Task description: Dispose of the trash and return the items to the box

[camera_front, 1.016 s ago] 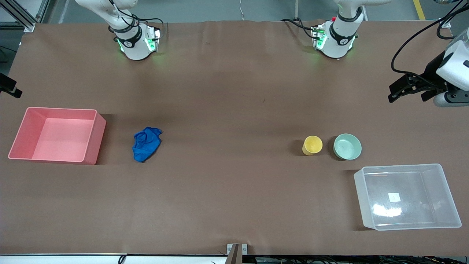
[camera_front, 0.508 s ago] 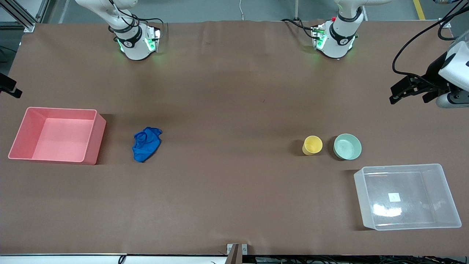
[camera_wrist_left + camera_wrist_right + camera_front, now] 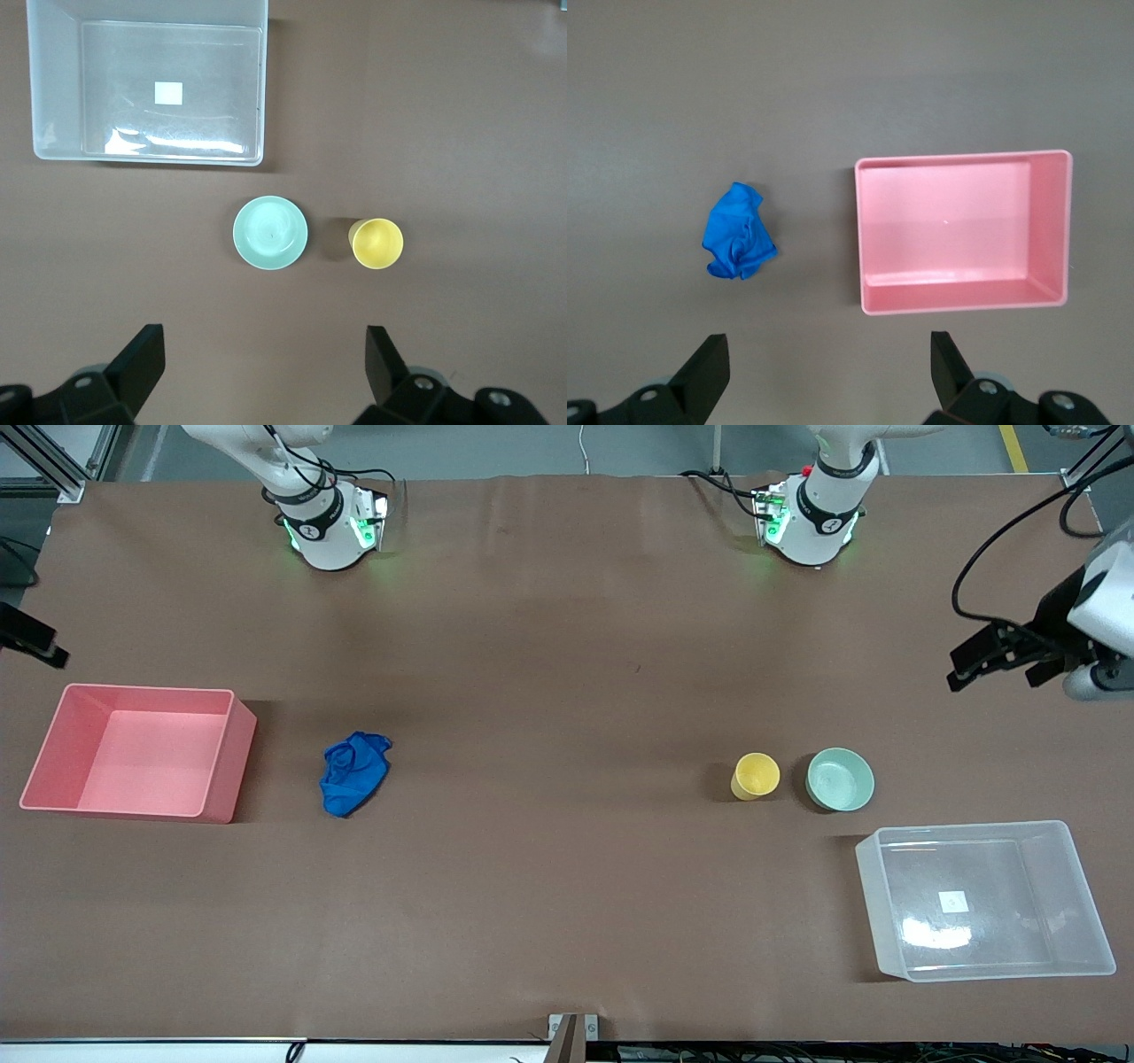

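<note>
On the brown counter (image 3: 567, 691), the blue wad (image 3: 353, 772) lies beside the pink bin (image 3: 226, 762), toward the right arm's end. At the left arm's end, the yellow cup (image 3: 756, 776) stands just beside the green bowl (image 3: 840, 779), apart from it, and the clear box (image 3: 982, 899) sits nearer the front camera than both, holding only its white sticker (image 3: 952, 902). The left gripper (image 3: 997, 660) hangs over bare counter with jaws spread wide and empty. The right gripper (image 3: 824, 367) hangs above the bin's end, jaws likewise wide apart and empty.

no readable text, labels or numbers anywhere
</note>
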Controlling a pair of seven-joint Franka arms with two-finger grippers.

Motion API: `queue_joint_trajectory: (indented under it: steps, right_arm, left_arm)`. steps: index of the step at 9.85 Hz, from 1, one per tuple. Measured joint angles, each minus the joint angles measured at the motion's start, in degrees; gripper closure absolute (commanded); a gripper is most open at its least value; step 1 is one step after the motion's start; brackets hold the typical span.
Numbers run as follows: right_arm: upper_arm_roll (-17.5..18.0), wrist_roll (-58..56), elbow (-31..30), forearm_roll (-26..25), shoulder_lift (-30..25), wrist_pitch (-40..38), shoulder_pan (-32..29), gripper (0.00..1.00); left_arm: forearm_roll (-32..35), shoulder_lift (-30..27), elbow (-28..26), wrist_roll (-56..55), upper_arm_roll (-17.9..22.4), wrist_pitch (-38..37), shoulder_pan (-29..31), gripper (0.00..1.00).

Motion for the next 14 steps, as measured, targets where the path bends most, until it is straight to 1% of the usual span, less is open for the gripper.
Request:
queue_joint_trajectory:
  steps: [2, 4, 5, 6, 7, 8, 9, 10, 11, 12, 13, 14]
  right_arm:
    - [0.25, 3.96, -8.58, 0.08, 3.48, 11.19, 4.52, 0.0]
    - [0.46, 7.19, -14.37, 0.1, 9.95, 21.31, 7.94, 0.0]
    - [0.49, 9.1, -17.2, 0.1, 13.79, 28.12, 9.73, 0.0]
    - [0.51, 10.5, -20.23, 0.1, 17.38, 35.42, 11.39, 0.0]
    - [0.5, 11.0, -23.54, 0.1, 20.22, 42.2, 12.43, 0.0]
    - [0.53, 11.12, -26.67, 0.1, 22.22, 47.24, 12.94, 0.01]
    - [0.67, 11.22, -28.63, 0.1, 23.66, 49.83, 13.26, 0.07]
    - [0.98, 11.37, -29.4, 0.1, 24.61, 50.8, 13.36, 0.15]
    - [1.5, 11.69, -29.77, 0.1, 25.16, 51.63, 13.37, 0.25]
    - [2.18, 12.24, -30.31, 0.1, 25.44, 52.98, 13.38, 0.44]
    - [2.57, 12.66, -31.41, 0.1, 25.59, 55.26, 13.38, 0.79]
    - [2.63, 12.76, -32.76, 0.1, 25.65, 57.6, 13.38, 0.97]
  left_arm:
    - [0.0, 1.04, -6.99, 0.0, -0.04, 8.97, -0.06, 0.0]
    - [0.0, 3.21, -15.21, 0.0, -0.09, 20.26, -0.1, 0.0]
    - [0.0, 5.34, -18.4, 0.0, -0.1, 25.34, -0.09, 0.01]
    - [0.0, 8.15, -20.27, 0.0, -0.1, 29.29, -0.07, 0.01]
    - [0.0, 11.42, -21.06, 0.0, -0.1, 32.6, -0.02, 0.01]
    - [0.0, 14.87, -21.21, 0.0, -0.08, 35.95, 0.02, 0.01]
    - [0.0, 17.91, -21.16, 0.0, -0.05, 38.92, 0.18, 0.01]
    - [0.0, 20.37, -21.13, 0.18, -0.05, 41.14, 0.69, 0.01]
    - [0.0, 22.21, -21.09, 0.67, -0.05, 42.57, 1.22, 0.01]
    - [0.0, 23.64, -21.06, 1.31, -0.04, 43.37, 1.61, 0.01]
    - [0.0, 24.72, -21.04, 2.04, -0.04, 43.96, 2.14, 0.01]
    - [0.0, 25.37, -21.05, 3.0, -0.04, 44.23, 2.79, 0.02]
